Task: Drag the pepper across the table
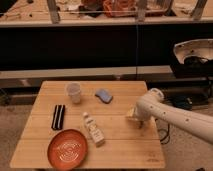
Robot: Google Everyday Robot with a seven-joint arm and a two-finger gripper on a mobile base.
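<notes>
- Camera view: table [125, 145] fills the middle, light wood planks
- White arm [175, 116] reaches in from the right, over the table's right edge
- Orange-red plate [67, 149] at the near left
- Bottle [93, 129] lies on its side just right of the plate
- Black object [58, 117] sits left, pale cup [74, 92] stands far left, blue sponge [104, 95] right of the cup
- Gripper [133, 118] is down at the tabletop, right of centre; apart or together, I cannot tell
- Pepper cannot be picked out in this view
</notes>
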